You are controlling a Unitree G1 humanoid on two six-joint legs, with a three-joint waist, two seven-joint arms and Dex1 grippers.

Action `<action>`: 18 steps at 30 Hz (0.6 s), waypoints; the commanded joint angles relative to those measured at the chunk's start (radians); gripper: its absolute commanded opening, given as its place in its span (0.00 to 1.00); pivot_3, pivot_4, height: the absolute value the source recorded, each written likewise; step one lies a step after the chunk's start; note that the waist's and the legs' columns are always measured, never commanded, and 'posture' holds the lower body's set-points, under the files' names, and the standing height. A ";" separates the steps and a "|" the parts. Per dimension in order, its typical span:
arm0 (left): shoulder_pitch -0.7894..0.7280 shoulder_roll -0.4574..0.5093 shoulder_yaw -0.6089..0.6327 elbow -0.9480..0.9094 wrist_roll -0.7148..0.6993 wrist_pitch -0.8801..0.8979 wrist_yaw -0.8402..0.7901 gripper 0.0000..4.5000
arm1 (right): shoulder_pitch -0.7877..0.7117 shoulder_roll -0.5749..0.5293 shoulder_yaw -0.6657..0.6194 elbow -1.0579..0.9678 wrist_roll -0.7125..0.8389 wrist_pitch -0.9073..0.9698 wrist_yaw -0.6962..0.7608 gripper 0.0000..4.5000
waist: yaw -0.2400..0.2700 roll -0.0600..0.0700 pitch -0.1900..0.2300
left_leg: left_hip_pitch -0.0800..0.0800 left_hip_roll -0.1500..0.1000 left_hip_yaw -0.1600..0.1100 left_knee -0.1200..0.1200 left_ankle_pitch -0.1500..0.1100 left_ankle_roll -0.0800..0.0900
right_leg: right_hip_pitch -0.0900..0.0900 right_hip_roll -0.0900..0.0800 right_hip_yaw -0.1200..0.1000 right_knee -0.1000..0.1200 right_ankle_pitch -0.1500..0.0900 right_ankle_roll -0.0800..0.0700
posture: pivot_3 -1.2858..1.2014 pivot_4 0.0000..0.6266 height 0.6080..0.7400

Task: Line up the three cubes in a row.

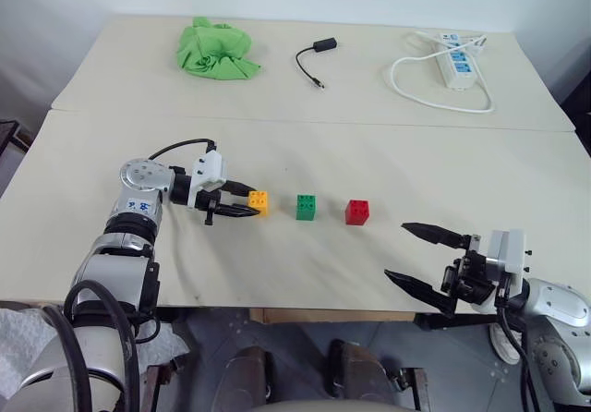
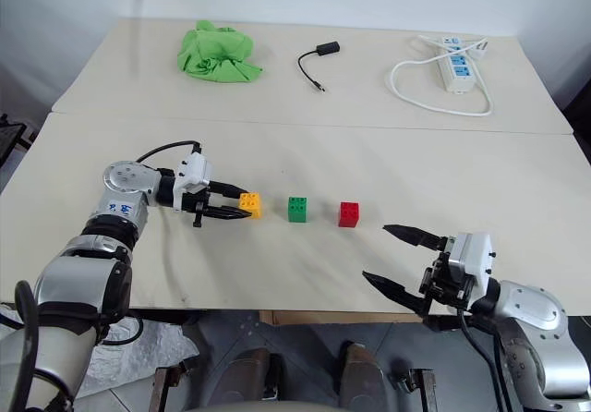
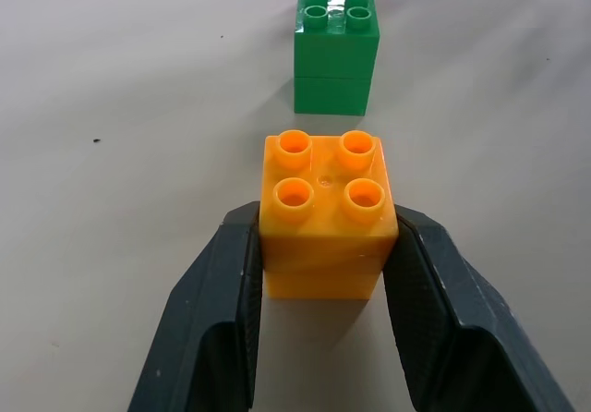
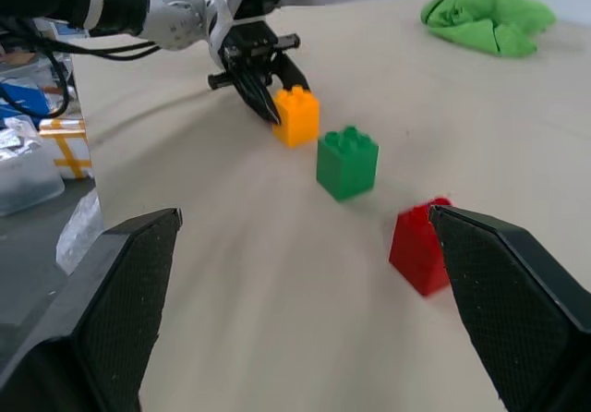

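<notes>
While the orange brick (image 3: 325,218) stands on the bench (image 1: 277,264) in a row with the green brick (image 1: 306,207) and red brick (image 1: 357,212), the left tool (image 1: 242,203) is clenched on it; the right tool (image 1: 420,257) hangs released near the front edge, apart.

Both arms are built of silver-grey segments. A black cable is looped over the left wrist. Each gripper, left gripper (image 1: 242,201) and right gripper (image 1: 406,253), has a white housing and two black, textured fingers (image 3: 222,320).
</notes>
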 commanded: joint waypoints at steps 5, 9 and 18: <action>-0.021 0.020 0.000 0.013 0.019 -0.006 -0.030 0.33 | 0.011 -0.036 -0.050 0.070 0.008 -0.032 0.068 1.00 | -0.002 0.000 0.000 | 0.000 0.000 0.000 0.000 0.000 0.000 | 0.000 0.000 0.000 0.000 0.000 0.000 | 0.52 0.24 1.00; -0.023 0.024 0.000 0.014 0.018 0.003 -0.046 0.33 | 0.005 -0.033 -0.043 0.075 0.006 -0.035 0.070 1.00 | -0.002 0.000 0.000 | 0.000 0.000 0.000 0.000 0.000 0.000 | 0.000 0.000 0.000 0.000 0.000 0.000 | 0.52 0.24 1.00; -0.018 0.048 0.036 -0.011 -0.011 0.022 -0.020 0.75 | -0.017 -0.026 -0.016 0.080 0.007 -0.028 0.070 1.00 | -0.002 0.000 0.000 | 0.000 0.000 0.000 0.000 0.000 0.000 | 0.000 0.000 0.000 0.000 0.000 0.000 | 0.52 0.24 1.00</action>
